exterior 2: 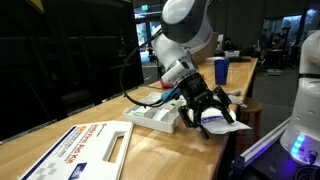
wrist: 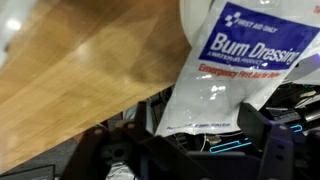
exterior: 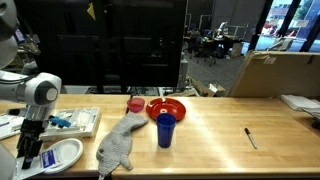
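The wooden table (exterior: 210,130) is the biggest thing here, with a cardboard box (exterior: 275,72) at its far corner, well beyond the blue cup (exterior: 165,130). The robot arm (exterior: 40,90) stands at the opposite end, well apart from the cup. Between arm and cup lie an open kit tray (exterior: 78,120) and a grey cloth (exterior: 118,145), which is just beside the cup. A red plate (exterior: 168,106) sits just behind the cup. A pen (exterior: 250,138) lies on the cup's other side, on bare wood.

The gripper (exterior 2: 208,120) hangs low over a white burn dressing packet (wrist: 240,70), which is far from the cup, past the cloth and at the table's near edge by the arm. In the wrist view the fingers (wrist: 110,150) stand wide to either side of the packet's lower end and do not pinch it.

The packet looks light, flat and floppy, with a glossy skin that is likely slippery. A sealed rim or the end near the table's edge would probably give the best hold, since the middle would likely buckle.

In the wrist view the packet seems to reach past the table's edge, so it could slide off. There is little room on the tray's side. The wood between cup and pen is open.
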Available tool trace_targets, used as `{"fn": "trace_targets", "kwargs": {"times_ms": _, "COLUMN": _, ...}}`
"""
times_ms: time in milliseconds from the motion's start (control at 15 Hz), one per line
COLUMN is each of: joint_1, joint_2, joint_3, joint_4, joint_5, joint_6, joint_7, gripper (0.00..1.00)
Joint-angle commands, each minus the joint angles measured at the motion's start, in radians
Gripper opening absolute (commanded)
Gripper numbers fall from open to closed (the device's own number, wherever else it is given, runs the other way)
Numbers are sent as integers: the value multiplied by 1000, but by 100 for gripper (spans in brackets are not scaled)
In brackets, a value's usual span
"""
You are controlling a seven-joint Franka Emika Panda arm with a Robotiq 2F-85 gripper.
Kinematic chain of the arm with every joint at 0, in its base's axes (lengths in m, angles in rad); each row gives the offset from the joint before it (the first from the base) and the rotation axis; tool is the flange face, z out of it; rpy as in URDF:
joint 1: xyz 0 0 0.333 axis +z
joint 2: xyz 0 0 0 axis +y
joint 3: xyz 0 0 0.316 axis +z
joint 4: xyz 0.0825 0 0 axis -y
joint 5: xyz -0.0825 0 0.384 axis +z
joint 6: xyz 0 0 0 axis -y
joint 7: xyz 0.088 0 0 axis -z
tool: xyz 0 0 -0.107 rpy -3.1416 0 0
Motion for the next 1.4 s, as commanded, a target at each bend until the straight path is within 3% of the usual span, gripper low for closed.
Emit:
{"fn": "trace_targets", "kwargs": {"times_ms": 0, "joint_1": 5, "joint_2": -53, "joint_3": 1, "joint_4": -29, "joint_5": -6, "joint_6": 11, "joint_7": 21, "gripper": 61}}
{"fn": "trace_targets", "kwargs": {"times_ms": 400, "joint_1": 3, "joint_2": -55, "joint_3": -4, "joint_4": -25, "joint_5": -7, "joint_6": 9, "joint_7": 24, "gripper": 12}}
{"fn": "trace_targets", "kwargs": {"times_ms": 533, "joint_1": 3, "joint_2": -55, "joint_3": -5, "joint_4": -23, "joint_5": -9, "joint_6": 8, "joint_7": 24, "gripper": 1}}
{"fn": "trace_targets", "kwargs": {"times_ms": 733, "joint_1": 1, "joint_2": -57, "joint_3": -8, "joint_4": -21, "joint_5": -6, "joint_6": 6, "joint_7": 20, "gripper": 0}}
{"fn": "trace_targets", "kwargs": {"times_ms": 800, "joint_1": 1, "joint_2": -60, "joint_3": -9, "joint_4": -22, "joint_5": -7, "joint_6": 7, "joint_7": 20, "gripper": 5}}
{"fn": "trace_targets", "kwargs": {"times_ms": 1000, "joint_1": 0, "joint_2": -85, "joint_3": -13, "joint_4": -16, "joint_5": -15, "joint_6": -4, "joint_7": 25, "gripper": 0}}
{"fn": "trace_targets", "kwargs": {"times_ms": 1333, "joint_1": 1, "joint_2": -133, "joint_3": -26, "joint_4": 19, "joint_5": -99, "joint_6": -47, "joint_7": 38, "gripper": 0}}
